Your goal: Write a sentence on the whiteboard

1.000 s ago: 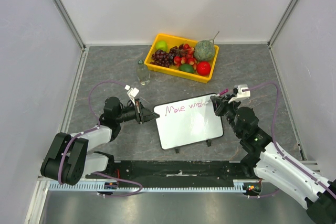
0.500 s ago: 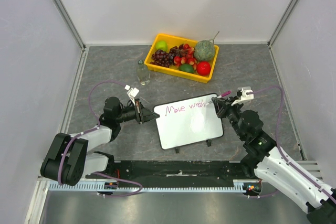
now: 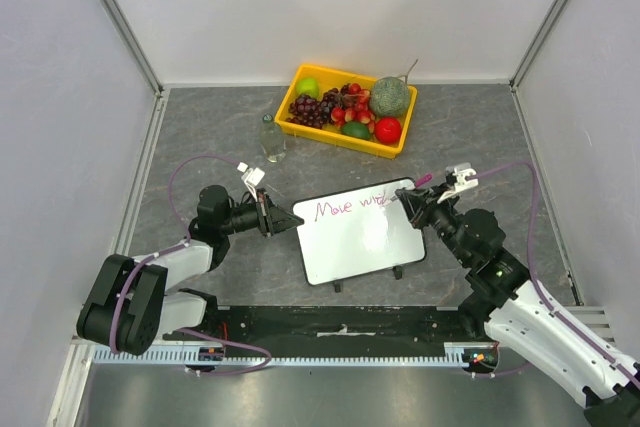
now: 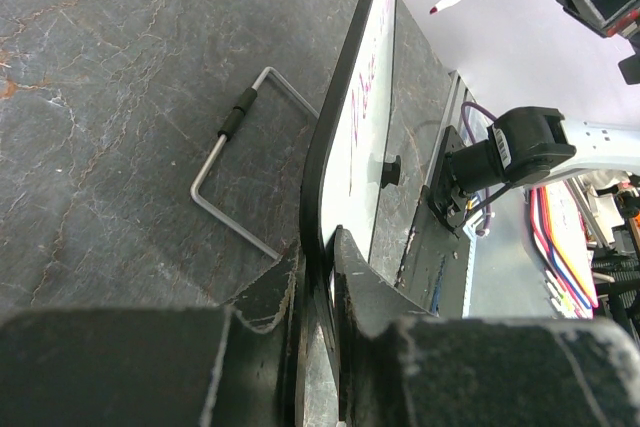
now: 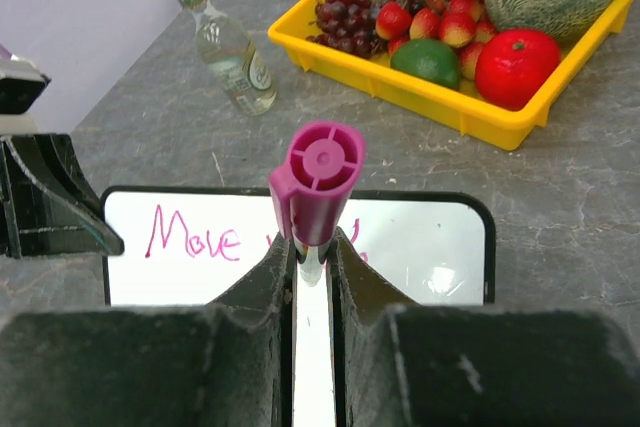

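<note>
A grey stone-patterned bench (image 3: 200,127) sits between pale walls, with a small bottle (image 3: 271,137) and a yellow tray (image 3: 398,150) of fruit at the back.

At the left, the left fingers (image 3: 295,219) are clenched on the left rim of the whiteboard (image 3: 360,242). The left wrist view shows the thin black rim pinched between them, steadying the board. The board stands mid-bench, propped up at a steep tilt on its feet. The sentence (image 3: 350,207) runs along its top edge in magenta: "Move", then a second word that is partly hidden.

At the board's upper right corner, the right fingers (image 3: 412,199) grasp a magenta marker (image 5: 320,172), with its butt end towards the wrist camera and its tip down near the end of the second word. I cannot tell whether the tip is touching the surface.

To write well here, the left grip should probably stay firm so the board cannot slide. The strokes should be light and even, carrying on rightwards. Little room is left on that line, so the following words likely belong on a second line below.
</note>
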`<state>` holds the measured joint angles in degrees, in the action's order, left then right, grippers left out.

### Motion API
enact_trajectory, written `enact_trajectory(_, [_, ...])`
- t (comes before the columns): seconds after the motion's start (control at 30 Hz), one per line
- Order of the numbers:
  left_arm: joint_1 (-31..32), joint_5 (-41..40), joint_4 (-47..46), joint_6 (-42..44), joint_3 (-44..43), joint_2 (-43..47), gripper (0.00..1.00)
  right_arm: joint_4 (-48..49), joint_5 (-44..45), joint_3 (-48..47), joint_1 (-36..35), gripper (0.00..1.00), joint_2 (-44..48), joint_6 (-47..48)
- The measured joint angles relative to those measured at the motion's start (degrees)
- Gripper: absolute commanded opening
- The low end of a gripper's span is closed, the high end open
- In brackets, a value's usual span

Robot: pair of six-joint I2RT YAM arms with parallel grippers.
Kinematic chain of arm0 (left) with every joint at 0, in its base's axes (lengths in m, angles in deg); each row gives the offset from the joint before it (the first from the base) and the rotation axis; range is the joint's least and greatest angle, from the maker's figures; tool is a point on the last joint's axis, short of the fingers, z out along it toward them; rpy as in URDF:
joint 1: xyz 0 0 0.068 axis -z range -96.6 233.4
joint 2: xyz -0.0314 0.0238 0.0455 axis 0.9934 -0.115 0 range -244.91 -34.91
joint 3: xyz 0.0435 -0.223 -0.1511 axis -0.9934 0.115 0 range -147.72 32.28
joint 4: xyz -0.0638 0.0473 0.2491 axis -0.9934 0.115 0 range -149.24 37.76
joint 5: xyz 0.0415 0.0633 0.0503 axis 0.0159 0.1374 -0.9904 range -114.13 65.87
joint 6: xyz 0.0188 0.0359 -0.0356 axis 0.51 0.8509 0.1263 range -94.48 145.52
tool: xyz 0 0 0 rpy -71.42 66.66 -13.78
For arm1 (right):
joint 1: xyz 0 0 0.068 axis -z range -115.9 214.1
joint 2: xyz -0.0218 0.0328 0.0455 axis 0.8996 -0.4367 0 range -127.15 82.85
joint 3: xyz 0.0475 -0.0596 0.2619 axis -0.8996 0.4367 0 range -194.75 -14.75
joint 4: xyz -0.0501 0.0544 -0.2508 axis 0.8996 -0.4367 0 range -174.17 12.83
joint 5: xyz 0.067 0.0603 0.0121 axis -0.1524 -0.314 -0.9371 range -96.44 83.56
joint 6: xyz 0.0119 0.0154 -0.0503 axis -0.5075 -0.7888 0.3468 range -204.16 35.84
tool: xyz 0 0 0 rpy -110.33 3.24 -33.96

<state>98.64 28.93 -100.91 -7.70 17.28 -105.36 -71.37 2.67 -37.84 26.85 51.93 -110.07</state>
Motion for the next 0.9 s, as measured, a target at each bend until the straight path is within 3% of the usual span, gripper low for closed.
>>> enact_trajectory(0.57, [0.0, 0.0, -0.1, 0.0, 0.0, -0.5, 0.02, 1.1, -10.1, -2.2, -0.8, 0.0, -9.4, 1.0])
enact_trajectory(0.9, [0.0, 0.1, -0.8, -0.1, -0.4, -1.7, 0.02, 5.8, -3.9, -6.6, -14.5, 0.0, -15.8, 3.4])
